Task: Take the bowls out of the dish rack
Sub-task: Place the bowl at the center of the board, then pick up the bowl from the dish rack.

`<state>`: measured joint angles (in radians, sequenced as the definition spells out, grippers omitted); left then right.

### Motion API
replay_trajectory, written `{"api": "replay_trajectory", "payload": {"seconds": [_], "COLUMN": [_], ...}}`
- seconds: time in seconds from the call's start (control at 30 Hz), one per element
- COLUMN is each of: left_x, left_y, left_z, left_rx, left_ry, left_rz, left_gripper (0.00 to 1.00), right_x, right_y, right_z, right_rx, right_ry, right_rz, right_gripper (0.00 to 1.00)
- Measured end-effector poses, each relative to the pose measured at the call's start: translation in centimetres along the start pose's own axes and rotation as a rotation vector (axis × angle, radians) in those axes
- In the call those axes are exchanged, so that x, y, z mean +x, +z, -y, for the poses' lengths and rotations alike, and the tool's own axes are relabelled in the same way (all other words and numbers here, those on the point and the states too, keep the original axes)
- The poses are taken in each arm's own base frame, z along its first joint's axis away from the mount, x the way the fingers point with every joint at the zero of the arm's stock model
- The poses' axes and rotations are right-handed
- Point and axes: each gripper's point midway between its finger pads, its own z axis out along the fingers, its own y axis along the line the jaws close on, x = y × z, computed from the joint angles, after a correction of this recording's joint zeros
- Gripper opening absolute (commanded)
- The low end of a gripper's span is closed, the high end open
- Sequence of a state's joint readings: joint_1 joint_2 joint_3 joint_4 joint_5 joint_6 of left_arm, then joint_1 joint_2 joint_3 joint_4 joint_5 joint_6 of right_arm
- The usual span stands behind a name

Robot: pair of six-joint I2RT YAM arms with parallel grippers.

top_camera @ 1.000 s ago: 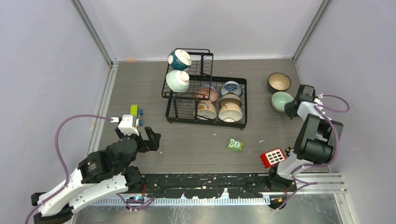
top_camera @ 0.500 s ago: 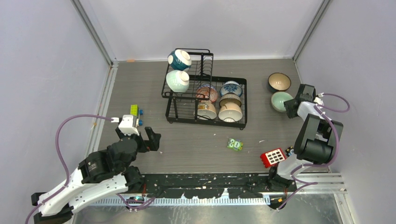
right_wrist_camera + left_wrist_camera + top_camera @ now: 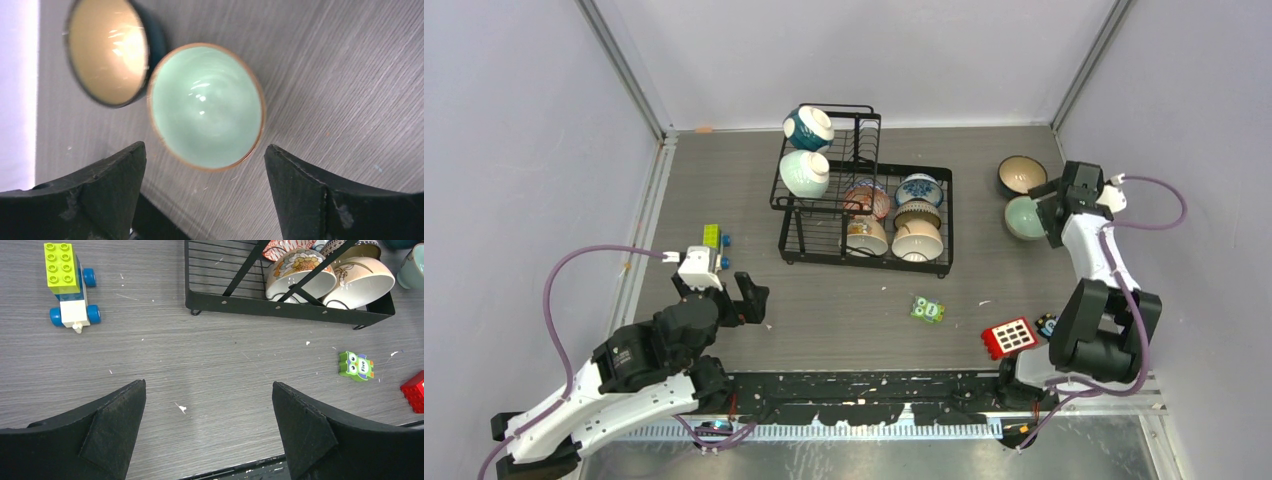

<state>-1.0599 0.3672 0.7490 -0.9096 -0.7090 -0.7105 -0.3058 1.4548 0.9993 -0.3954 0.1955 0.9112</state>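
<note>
Over on the far right of the table (image 3: pixel 984 250), the mint green bowl (image 3: pixel 206 106) sits upright right beside a dark bowl (image 3: pixel 107 50) with a cream inside. The right gripper (image 3: pixel 205 150) hangs above the mint one, fingers spread wide and gripping nothing. The other bowls (image 3: pixel 805 173) are still in the dish rack (image 3: pixel 864 262): two in the upper basket, the others in the lower tray. The left gripper (image 3: pixel 207 405) is wide open too, empty, over bare table near the front left.
</note>
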Motion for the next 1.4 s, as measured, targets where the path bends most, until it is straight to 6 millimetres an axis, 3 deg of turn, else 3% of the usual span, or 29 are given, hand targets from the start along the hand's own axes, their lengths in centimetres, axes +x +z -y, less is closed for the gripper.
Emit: {"api": "replay_trajectory", "payload": {"seconds": [0.1,0.2,0.4,0.53,0.67,0.77,0.93,1.0,1.2,1.4], "left_x": [0.0,-0.1,-0.3,-0.9,-2.4,-4.5,-9.5,-11.5,-15.4,-18.5], "left_y": [0.0,0.1,0.4,0.9,1.3,1.4,2.2,3.1,6.9,10.5], "left_z": [0.0,-0.1,-0.4,0.1,1.7,4.2,9.1,10.2,7.8,8.4], "left_rx": [-0.002,-0.009,-0.043,-0.051,-0.031,0.026,0.100,0.117,0.098,0.290], "left_ry": [-0.001,-0.005,0.000,-0.002,0.033,0.057,0.057,0.026,-0.136,-0.366], "left_rz": [0.001,0.003,0.018,0.037,0.050,0.062,0.071,0.077,0.061,0.017], "left_gripper": [0.98,1.00,1.00,1.00,1.00,1.00,1.00,1.00,1.00,1.00], "right_x": [-1.1,-1.8,-1.6,1.5,5.9,8.8,14.8,16.5,17.5,18.1], "right_y": [-3.1,-7.5,-20.0,-28.8,-33.2,-32.7,-26.6,-25.5,-27.8,-29.7], "right_z": [-2.1,-5.1,-10.7,-13.5,-14.4,-14.3,-11.2,-9.9,-10.6,-9.9], "right_rx": [-0.038,-0.117,-0.409,-0.695,-0.864,-0.894,-0.843,-0.831,-0.951,-1.064], "right_ry": [-0.043,-0.114,-0.263,-0.374,-0.515,-0.577,-0.654,-0.683,-0.672,-0.649], "right_rz": [0.043,0.099,0.191,0.161,0.080,0.027,-0.081,-0.139,-0.209,-0.260], "right_gripper": [0.95,0.95,0.96,0.97,0.96,0.95,0.95,0.97,0.98,0.98]}}
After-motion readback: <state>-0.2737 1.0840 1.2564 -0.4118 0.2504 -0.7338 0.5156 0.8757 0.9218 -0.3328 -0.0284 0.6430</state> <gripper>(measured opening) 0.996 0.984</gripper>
